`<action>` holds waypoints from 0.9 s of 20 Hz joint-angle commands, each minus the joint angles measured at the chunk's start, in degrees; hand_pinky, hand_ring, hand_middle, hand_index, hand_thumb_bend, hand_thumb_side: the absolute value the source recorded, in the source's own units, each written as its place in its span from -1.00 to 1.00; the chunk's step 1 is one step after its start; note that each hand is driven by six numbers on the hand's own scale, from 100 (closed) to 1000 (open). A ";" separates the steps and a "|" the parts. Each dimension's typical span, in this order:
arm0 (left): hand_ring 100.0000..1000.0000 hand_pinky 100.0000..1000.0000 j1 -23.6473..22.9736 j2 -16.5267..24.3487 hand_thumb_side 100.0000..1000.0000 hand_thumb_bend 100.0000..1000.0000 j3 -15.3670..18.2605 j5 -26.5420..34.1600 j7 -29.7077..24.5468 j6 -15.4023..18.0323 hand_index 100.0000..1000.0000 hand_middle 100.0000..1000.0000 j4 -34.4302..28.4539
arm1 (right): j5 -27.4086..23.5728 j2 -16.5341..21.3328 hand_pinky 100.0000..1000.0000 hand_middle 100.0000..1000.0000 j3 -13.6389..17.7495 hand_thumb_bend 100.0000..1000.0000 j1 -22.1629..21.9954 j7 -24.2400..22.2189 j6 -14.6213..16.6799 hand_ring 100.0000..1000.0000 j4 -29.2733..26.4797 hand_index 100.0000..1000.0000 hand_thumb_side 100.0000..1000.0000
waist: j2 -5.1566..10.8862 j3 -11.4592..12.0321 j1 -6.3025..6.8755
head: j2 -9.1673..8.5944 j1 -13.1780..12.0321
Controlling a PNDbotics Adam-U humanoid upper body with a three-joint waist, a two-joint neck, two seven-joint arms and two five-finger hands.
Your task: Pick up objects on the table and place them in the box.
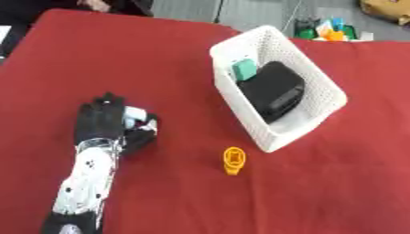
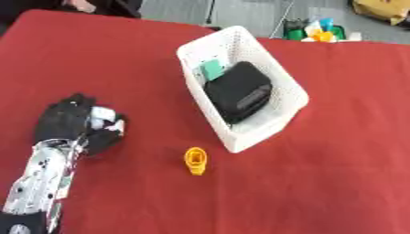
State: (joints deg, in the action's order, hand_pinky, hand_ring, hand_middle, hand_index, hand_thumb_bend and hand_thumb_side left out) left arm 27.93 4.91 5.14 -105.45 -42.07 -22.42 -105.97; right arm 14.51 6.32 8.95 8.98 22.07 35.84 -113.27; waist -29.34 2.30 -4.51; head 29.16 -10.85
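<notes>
Left hand (image 1: pixel 108 121) curled round a small pale blue-white thing (image 1: pixel 134 114), low over the tabletop (image 1: pixel 336 183), well left of the box (image 1: pixel 316 82).

Risk: it's mostly hidden in my fingers, could slip on the carry. Its axis: can't tell. Orange piece (image 1: pixel 234 160) stands near box corner, long axis vertical.

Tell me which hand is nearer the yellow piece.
Left. The left hand sits to the left of the yellow piece, curled on a small pale thing; the right hand isn't in view.
</notes>
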 commanded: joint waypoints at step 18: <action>0.89 0.94 -0.92 -0.46 1.00 -1.00 1.15 -0.32 -2.81 -1.07 0.99 0.65 3.27 | -0.52 0.44 0.50 0.14 0.24 -0.83 -0.02 0.36 0.27 0.46 -1.32 0.41 1.00 | 1.07 0.01 -0.15 | -0.81 0.31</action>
State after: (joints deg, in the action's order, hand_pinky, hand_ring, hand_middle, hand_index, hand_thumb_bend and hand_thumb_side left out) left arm 28.16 4.85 5.23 -105.48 -43.22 -22.89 -105.20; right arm 14.51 6.31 8.82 8.98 22.20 36.02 -113.27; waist -29.16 2.26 -4.52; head 29.09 -10.67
